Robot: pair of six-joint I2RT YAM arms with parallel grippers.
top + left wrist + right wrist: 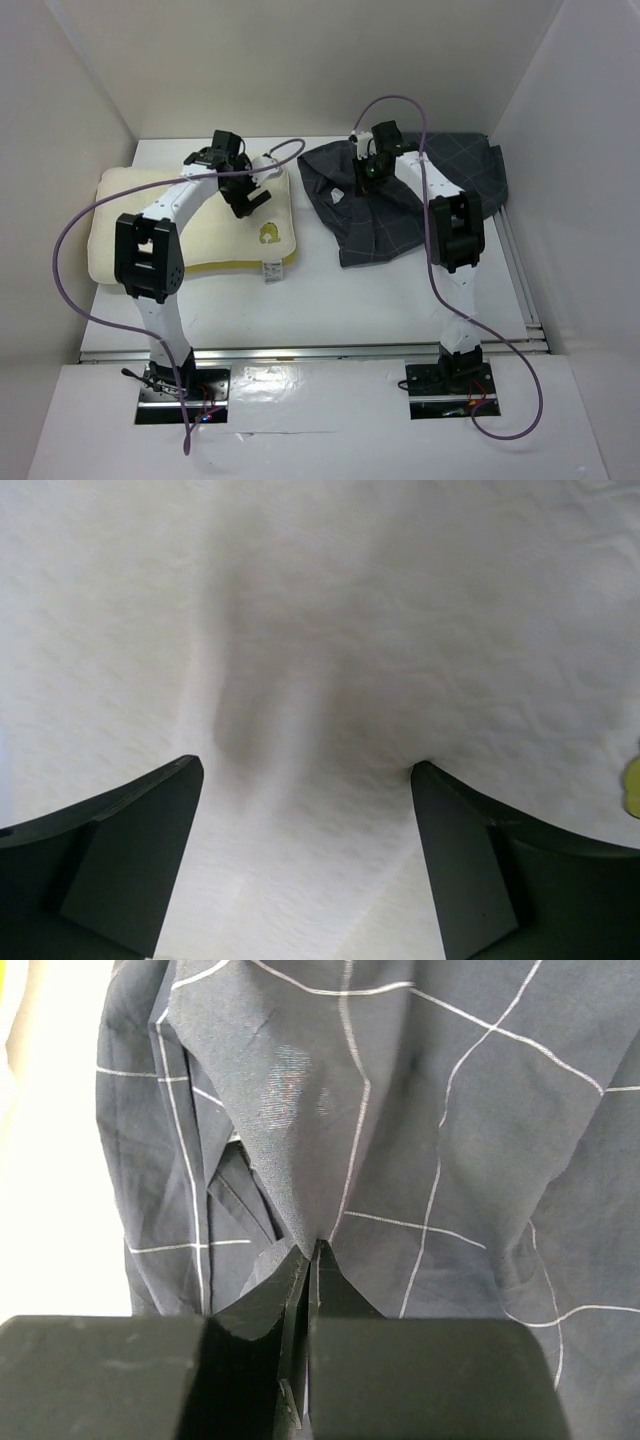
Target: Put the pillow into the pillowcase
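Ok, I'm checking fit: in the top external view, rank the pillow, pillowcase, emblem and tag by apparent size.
1. pillow and pillowcase: they look about alike, and the case is crumpled, so I won't rank them.
2. yellow animal emblem.
3. white tag, slightly smaller.

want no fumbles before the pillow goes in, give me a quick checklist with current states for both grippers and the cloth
1. right gripper shut on a fold of the pillowcase: ok
2. left gripper open over the pillow: ok
3. pillow gripped by left gripper: not ok, jaws not closed on it
4. pillowcase mouth held open: cannot tell, it lies crumpled
5. pillow flat, beside the pillowcase, fully outside it: ok
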